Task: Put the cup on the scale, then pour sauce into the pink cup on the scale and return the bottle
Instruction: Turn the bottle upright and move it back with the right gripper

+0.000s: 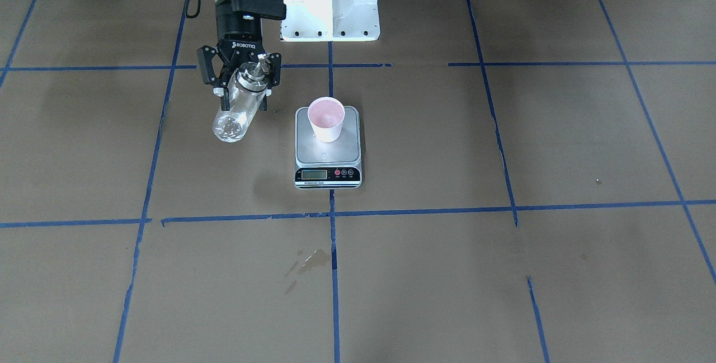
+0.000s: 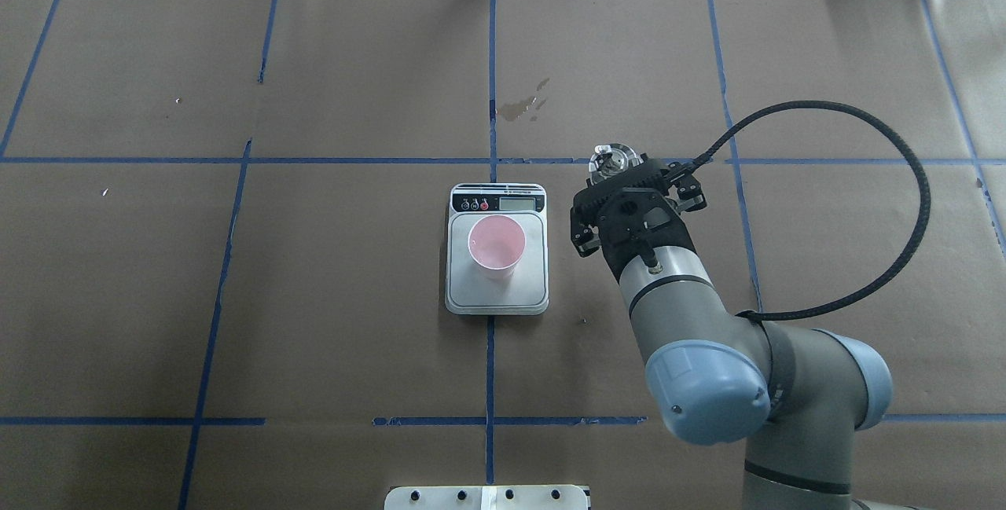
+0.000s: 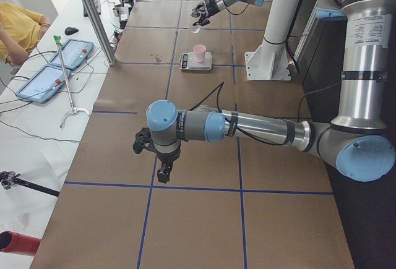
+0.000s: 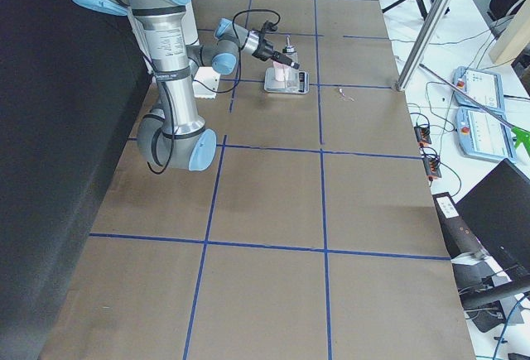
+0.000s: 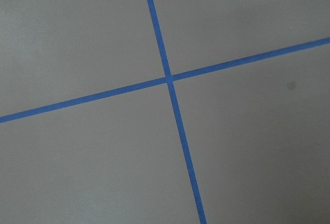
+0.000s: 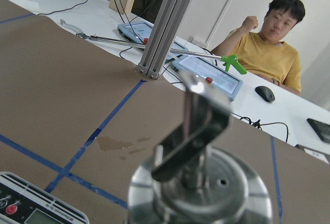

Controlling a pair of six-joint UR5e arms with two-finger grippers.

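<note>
1. At the centre of the desk (image 1: 503, 273), the cup (image 1: 326, 118) stands upright on the scale (image 1: 330, 155), and returning the bottle looks like the step in hand.
2. Just right of the scale, the right gripper (image 1: 245, 94) is clenched on the tilted bottle (image 1: 235, 114). Next, it must be carried away from the cup and set down.
3. The cup looks empty, and the sauce is barely discernible in the bottle.
4. Well apart, the left gripper (image 3: 162, 169): it is released.

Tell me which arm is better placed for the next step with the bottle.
Right, probably: the right gripper holds the bottle beside the cup on the scale, while the left arm is far off.
</note>
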